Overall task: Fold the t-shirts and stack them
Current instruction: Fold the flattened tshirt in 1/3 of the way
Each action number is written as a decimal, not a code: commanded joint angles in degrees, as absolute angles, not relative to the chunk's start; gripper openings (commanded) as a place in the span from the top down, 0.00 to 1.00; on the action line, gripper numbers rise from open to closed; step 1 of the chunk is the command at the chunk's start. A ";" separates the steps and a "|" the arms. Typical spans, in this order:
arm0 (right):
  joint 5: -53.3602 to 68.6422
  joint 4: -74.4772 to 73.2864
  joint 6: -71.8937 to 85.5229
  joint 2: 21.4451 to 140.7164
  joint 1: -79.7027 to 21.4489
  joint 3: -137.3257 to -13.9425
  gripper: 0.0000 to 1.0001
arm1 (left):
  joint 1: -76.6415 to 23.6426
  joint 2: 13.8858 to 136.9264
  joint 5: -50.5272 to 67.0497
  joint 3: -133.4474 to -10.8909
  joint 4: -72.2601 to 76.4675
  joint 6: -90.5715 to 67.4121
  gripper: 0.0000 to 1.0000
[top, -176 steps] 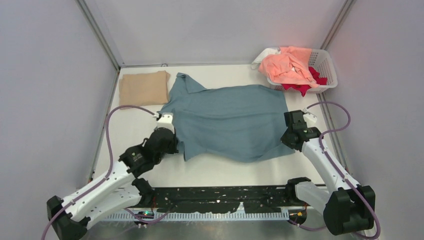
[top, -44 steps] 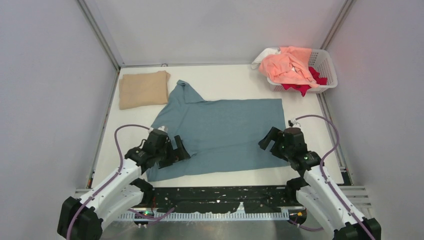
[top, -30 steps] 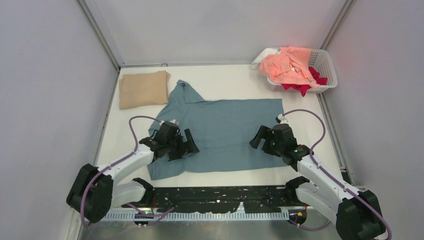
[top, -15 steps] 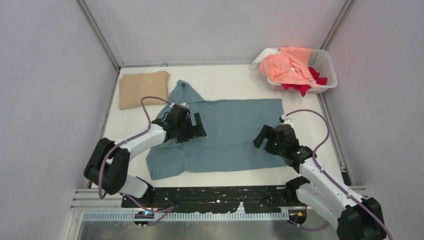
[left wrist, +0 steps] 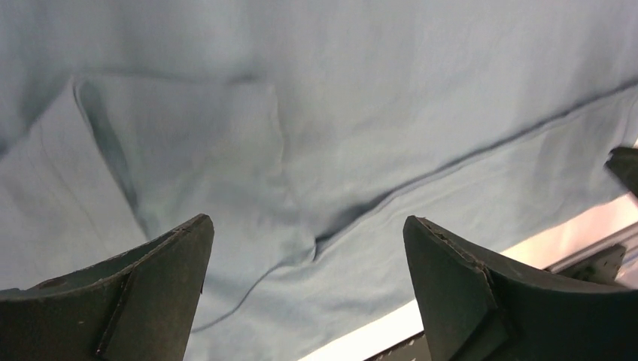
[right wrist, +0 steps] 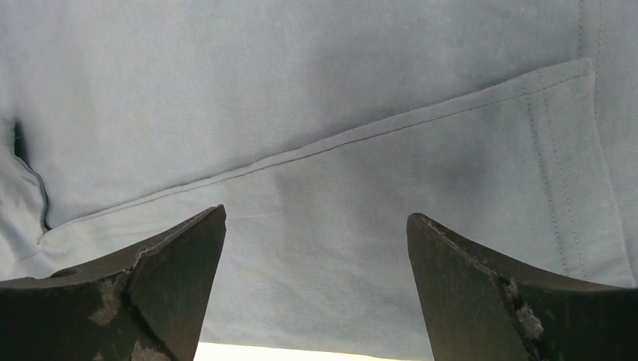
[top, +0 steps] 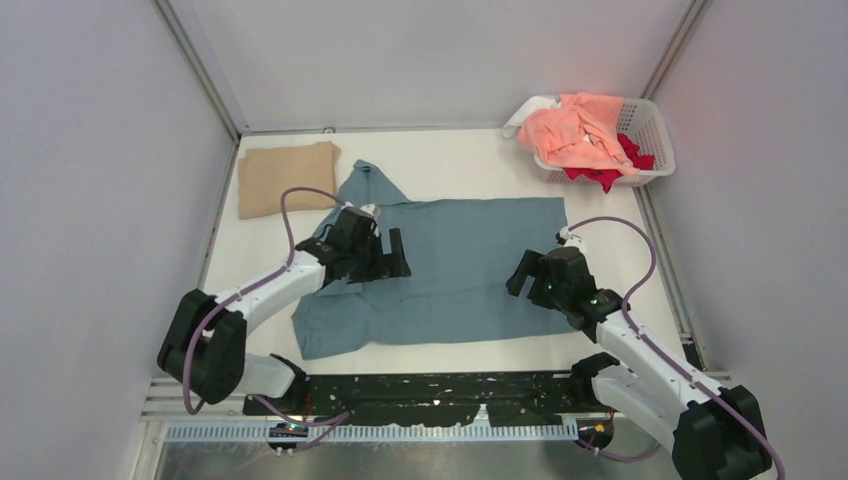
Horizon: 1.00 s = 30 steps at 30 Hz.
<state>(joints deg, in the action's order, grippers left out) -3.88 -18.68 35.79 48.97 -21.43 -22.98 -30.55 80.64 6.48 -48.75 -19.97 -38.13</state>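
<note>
1. The dusty teal-blue cotton t-shirt (top: 470, 262) lies flat in the middle of the white bench (top: 450, 160), its near edge folded over, unchanged from half a second ago.
2. The left hand (top: 393, 256) stays over the shirt's left side, wide open and empty.
3. The right hand (top: 520, 275) reaches low over the right side, also wide open and empty.
</note>
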 commanded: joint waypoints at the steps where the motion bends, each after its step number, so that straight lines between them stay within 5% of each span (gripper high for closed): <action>1: -3.64 -15.51 34.46 50.86 -21.76 -24.26 0.05 | -31.71 75.41 9.34 -42.33 -22.67 -35.98 0.01; 16: -4.60 -15.13 34.07 51.04 -21.77 -22.93 0.05 | -23.72 80.68 -10.38 -44.19 -21.19 -40.84 0.01; 30: -6.58 -19.35 31.26 43.63 -21.71 -21.33 0.05 | -14.72 80.66 -14.32 -57.50 -23.97 -36.99 0.01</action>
